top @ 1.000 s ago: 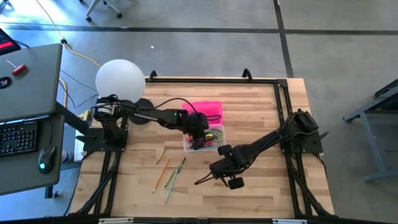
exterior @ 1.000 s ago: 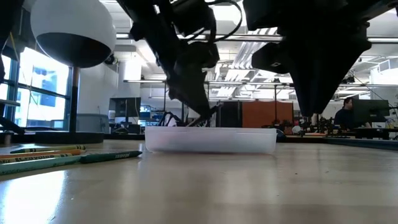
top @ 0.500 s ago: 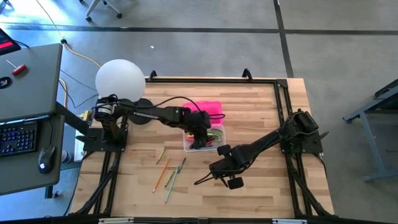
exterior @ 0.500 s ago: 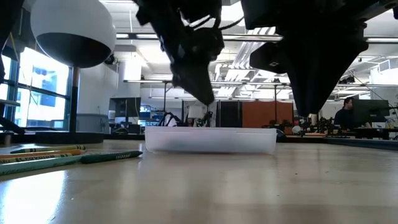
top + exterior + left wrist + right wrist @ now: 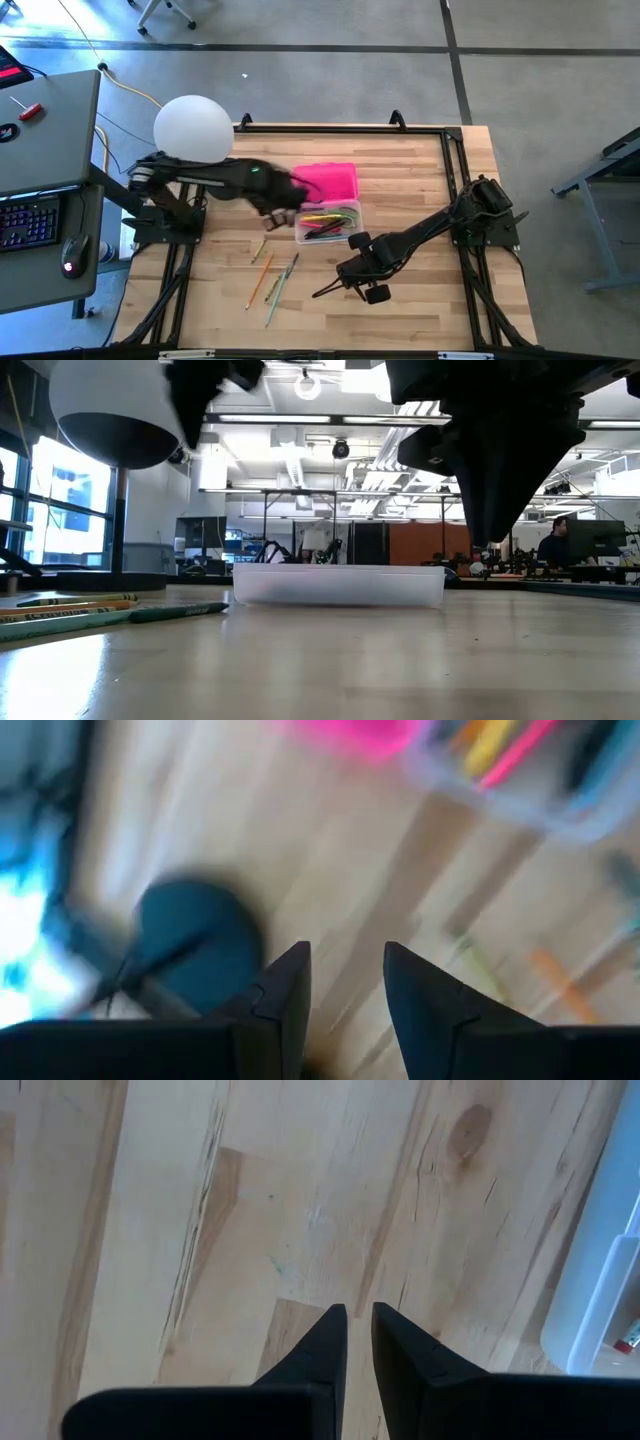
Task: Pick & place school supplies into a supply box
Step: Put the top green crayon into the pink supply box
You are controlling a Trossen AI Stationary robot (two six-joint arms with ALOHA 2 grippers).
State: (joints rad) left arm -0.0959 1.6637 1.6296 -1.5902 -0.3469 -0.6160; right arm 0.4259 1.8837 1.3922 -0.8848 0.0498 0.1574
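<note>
The supply box (image 5: 328,222) is a clear tray on the table's middle, with several coloured pens and pencils inside; in the low view the box (image 5: 338,585) rests flat on the wood. Its pink lid (image 5: 332,180) lies against its far side. Several loose pencils (image 5: 270,275) lie nearer and to the left, also seen low (image 5: 100,610). My left gripper (image 5: 282,213) hovers just left of the box, open and empty (image 5: 347,982). My right gripper (image 5: 372,292) hangs near the box's near right corner, shut and empty (image 5: 359,1325).
A white lamp globe (image 5: 193,128) stands over the far left corner, its dark round base (image 5: 195,935) on the table below my left gripper. A desk with a keyboard (image 5: 30,220) stands off the left edge. Bare wood lies under my right gripper (image 5: 300,1210).
My left gripper has risen out of the supply box and swung toward the table's left edge, tipping as it went; it now hangs high, beside the box. The box and the loose pencils have kept their places.
</note>
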